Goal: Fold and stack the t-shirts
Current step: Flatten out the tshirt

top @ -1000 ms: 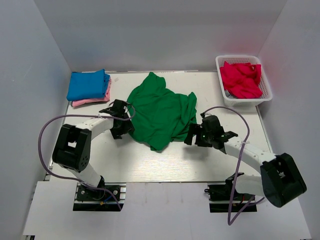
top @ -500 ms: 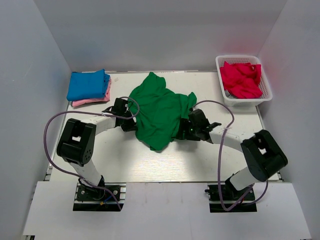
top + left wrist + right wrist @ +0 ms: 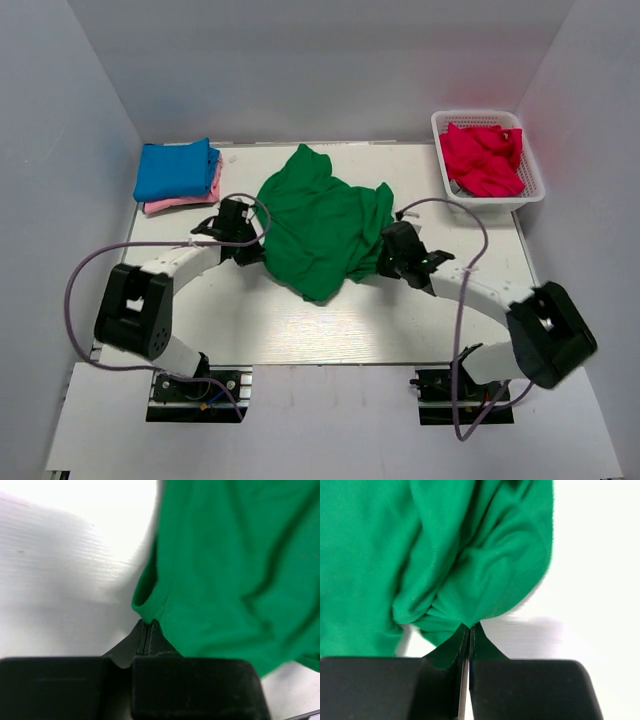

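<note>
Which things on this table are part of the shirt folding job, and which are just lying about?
Job: green t-shirt, crumpled in the middle; blue t-shirt, folded atop the pink t-shirt, far left; red t-shirt, in the basket.
Lying about: white plastic basket, far right.

Top camera: fixed above and behind my bases, looking down over the whole table (image 3: 300, 330). Wrist cameras: sighting along my left gripper (image 3: 145, 626) and right gripper (image 3: 470, 628), very close in. All three views share the green t-shirt (image 3: 320, 225).
</note>
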`<state>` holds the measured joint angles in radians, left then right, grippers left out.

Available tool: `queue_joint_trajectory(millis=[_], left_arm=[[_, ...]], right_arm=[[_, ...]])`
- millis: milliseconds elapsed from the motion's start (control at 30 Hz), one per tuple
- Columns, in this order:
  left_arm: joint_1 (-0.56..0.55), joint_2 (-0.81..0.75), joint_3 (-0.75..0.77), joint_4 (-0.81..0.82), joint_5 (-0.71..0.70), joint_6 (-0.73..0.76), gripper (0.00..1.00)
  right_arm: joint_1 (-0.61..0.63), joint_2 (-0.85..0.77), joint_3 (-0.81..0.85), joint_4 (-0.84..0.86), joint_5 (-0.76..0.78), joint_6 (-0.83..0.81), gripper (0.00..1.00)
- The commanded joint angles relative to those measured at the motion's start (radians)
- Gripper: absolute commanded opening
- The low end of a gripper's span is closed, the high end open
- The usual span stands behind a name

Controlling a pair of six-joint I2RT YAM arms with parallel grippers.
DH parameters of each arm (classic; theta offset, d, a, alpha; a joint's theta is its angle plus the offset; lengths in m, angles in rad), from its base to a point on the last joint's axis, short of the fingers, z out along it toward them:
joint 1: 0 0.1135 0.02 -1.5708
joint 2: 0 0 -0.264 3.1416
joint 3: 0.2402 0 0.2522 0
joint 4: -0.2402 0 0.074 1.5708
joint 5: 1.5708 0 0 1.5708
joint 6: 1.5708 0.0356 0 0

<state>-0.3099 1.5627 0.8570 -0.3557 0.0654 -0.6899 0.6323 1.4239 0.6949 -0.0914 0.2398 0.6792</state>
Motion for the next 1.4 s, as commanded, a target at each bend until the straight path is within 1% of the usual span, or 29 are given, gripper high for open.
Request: queue_joint_trajectory(millis=[0,33,67,100,200,233,267,300,433,500,567,600,700,733,767,800,833,900,967,1000,1100,1133,1200,1233,1367], left_arm=[[-0.005,-0.162,0.013,-0.035,-0.081,0.004,0.00],[-0.005,-0.190,0.013,-0.045,-0.096,-0.005,0.00],[-0.005,-0.214,0.013,-0.060,-0.111,-0.005,0.00],[-0.005,-0.257,0.025,-0.074,-0.148,-0.005,0.00],[0.006,-0.306,0.053,-0.152,-0.235,-0.025,0.00],[0.017,-0.335,0.053,-0.185,-0.251,-0.034,0.00],[0.017,-0.349,0.062,-0.195,-0.281,-0.034,0.00],[0.017,-0.360,0.062,-0.206,-0.306,-0.034,0.00],[0.017,-0.392,0.100,-0.264,-0.381,-0.046,0.00],[0.017,-0.420,0.122,-0.273,-0.391,-0.046,0.00],[0.017,-0.431,0.149,-0.282,-0.406,-0.046,0.00],[0.017,-0.431,0.164,-0.282,-0.420,-0.046,0.00],[0.017,-0.440,0.261,-0.293,-0.420,-0.034,0.00],[0.017,-0.452,0.327,-0.293,-0.420,-0.020,0.00],[0.017,-0.452,0.362,-0.293,-0.420,-0.008,0.00],[0.017,-0.464,0.432,-0.307,-0.429,0.004,0.00],[0.017,-0.478,0.463,-0.307,-0.429,0.013,0.00],[0.017,-0.500,0.536,-0.307,-0.411,0.041,0.00],[0.006,-0.536,0.595,-0.295,-0.386,0.059,0.00],[0.006,-0.547,0.615,-0.295,-0.359,0.072,0.00],[0.006,-0.593,0.698,-0.285,-0.311,0.082,0.00],[0.006,-0.604,0.738,-0.285,-0.297,0.095,0.00],[0.006,-0.627,0.773,-0.285,-0.247,0.104,0.00],[0.006,-0.650,0.801,-0.285,-0.225,0.113,0.00],[0.017,-0.691,0.850,-0.285,-0.124,0.113,0.00]], right_arm=[[-0.005,-0.150,0.009,-0.086,0.223,0.011,0.00],[-0.011,-0.172,0.015,-0.140,0.248,0.016,0.00],[-0.011,-0.234,0.023,-0.195,0.286,0.016,0.00],[-0.014,-0.256,0.025,-0.218,0.324,0.023,0.00],[-0.032,-0.356,0.020,-0.350,0.421,0.043,0.00],[-0.029,-0.394,0.018,-0.370,0.455,0.048,0.00],[-0.042,-0.413,0.020,-0.434,0.473,0.062,0.00],[-0.048,-0.465,0.018,-0.451,0.519,0.066,0.00],[-0.069,-0.542,0.038,-0.551,0.605,0.089,0.00],[-0.083,-0.575,0.060,-0.594,0.634,0.097,0.00],[-0.092,-0.629,0.086,-0.593,0.662,0.082,0.00],[-0.092,-0.629,0.097,-0.591,0.664,0.082,0.00],[-0.101,-0.663,0.147,-0.561,0.685,0.013,0.00],[-0.100,-0.671,0.208,-0.555,0.691,-0.016,0.00],[-0.102,-0.674,0.231,-0.556,0.711,-0.042,0.00],[-0.100,-0.680,0.254,-0.553,0.717,-0.052,0.00],[-0.100,-0.695,0.325,-0.550,0.730,-0.075,0.00],[-0.097,-0.744,0.392,-0.527,0.742,-0.118,0.00],[-0.097,-0.775,0.411,-0.458,0.733,-0.193,0.00],[-0.097,-0.810,0.446,-0.435,0.718,-0.235,0.00],[-0.097,-0.847,0.527,-0.404,0.684,-0.263,0.00],[-0.097,-0.861,0.560,-0.393,0.679,-0.298,0.00],[-0.097,-0.870,0.597,-0.395,0.670,-0.328,0.00],[-0.097,-0.881,0.647,-0.407,0.667,-0.336,0.00],[-0.095,-0.905,0.712,-0.398,0.597,-0.381,0.00]])
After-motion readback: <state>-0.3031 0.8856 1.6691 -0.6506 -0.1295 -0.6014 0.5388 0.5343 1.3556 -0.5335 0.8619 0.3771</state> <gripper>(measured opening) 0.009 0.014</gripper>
